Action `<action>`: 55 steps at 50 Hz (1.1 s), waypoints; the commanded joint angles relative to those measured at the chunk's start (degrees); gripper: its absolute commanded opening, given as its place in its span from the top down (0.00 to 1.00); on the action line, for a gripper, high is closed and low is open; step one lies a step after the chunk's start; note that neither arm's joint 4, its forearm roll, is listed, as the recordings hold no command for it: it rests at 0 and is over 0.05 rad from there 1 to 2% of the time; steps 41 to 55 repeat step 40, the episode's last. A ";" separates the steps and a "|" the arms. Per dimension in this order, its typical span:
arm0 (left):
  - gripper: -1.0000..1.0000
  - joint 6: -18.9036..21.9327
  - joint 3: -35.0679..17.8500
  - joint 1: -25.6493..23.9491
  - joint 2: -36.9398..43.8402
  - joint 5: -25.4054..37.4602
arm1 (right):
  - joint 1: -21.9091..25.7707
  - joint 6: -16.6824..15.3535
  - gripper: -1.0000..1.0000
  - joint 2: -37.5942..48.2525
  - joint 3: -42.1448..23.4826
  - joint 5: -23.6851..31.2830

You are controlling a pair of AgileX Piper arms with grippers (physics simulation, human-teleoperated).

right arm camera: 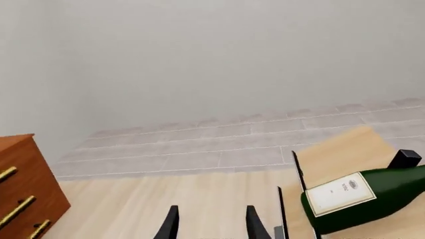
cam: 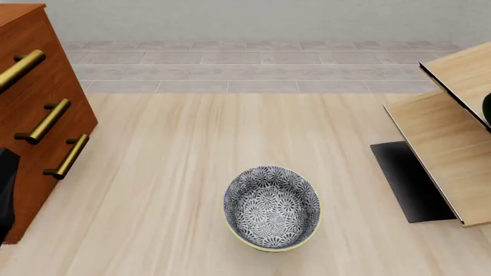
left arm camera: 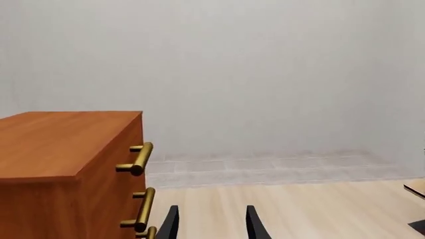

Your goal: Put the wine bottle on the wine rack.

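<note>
The wine bottle (right arm camera: 381,191), dark green with a white label, lies on its side on the slanted pale-wood panels of the wine rack (right arm camera: 332,159). In the front view the wine rack (cam: 445,138) stands at the right edge, and only a dark green sliver of the wine bottle (cam: 486,109) shows there. My right gripper (right arm camera: 211,224) is open and holds nothing, a little to the side of the bottle and apart from it. My left gripper (left arm camera: 211,224) is also open and empty, beside the cabinet's handles.
A reddish-brown drawer cabinet (cam: 31,115) with brass handles stands at the left. A patterned grey-white bowl (cam: 272,208) sits on the table's near middle. The rack's black base plate (cam: 406,178) lies on the wood. A dark part of the left arm (cam: 6,190) shows at the left edge.
</note>
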 commanded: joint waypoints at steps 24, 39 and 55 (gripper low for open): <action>0.00 0.34 -33.65 -1.37 0.00 24.71 | 9.55 -10.37 0.00 -14.81 -13.04 16.09; 0.00 1.47 -42.05 -2.13 0.00 30.19 | 9.47 -12.35 0.00 -14.81 -23.49 22.61; 0.00 1.90 -42.72 -2.30 0.00 30.63 | 9.28 -12.32 0.00 -14.81 -24.21 23.07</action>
